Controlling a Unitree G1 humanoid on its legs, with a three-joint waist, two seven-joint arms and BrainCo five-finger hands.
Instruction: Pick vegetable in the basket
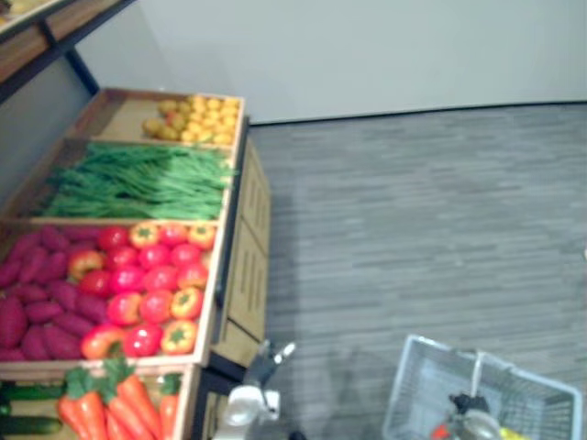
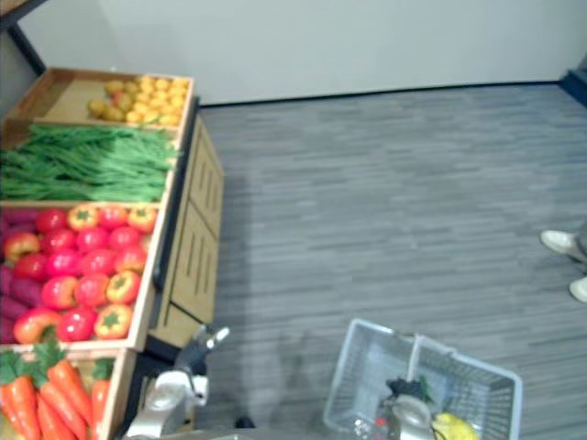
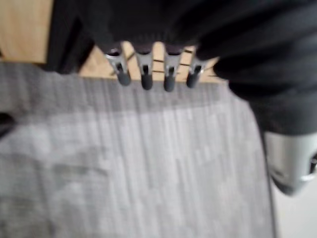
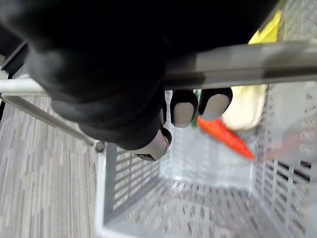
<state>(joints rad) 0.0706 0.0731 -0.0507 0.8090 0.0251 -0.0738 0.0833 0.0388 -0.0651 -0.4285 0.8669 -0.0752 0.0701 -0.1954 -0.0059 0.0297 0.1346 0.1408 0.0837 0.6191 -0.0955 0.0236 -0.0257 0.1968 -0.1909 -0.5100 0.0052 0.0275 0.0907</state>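
Over basket (image 4: 133, 183): right hand (image 4: 99, 74) clenched round handle (image 4: 257, 62); left hand (image 3: 146, 69) relaxed, empty.

Basket (image 1: 410, 383) pale perforated plastic, handle (image 4: 247, 62) smooth metal; produce stand (image 1: 249, 246) bare matt wood; floor (image 1: 413, 211) grey ribbed carpet.

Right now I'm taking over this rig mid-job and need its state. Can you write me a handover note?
Left hand: open, empty, low beside the front of the produce stand.
Right hand: fingers curled round the basket handle, carrying the basket.
Done: one carrot and a yellow item lie in the basket.
Left: probably more picks with the free hand; the stand's bins hold carrots and green beans.
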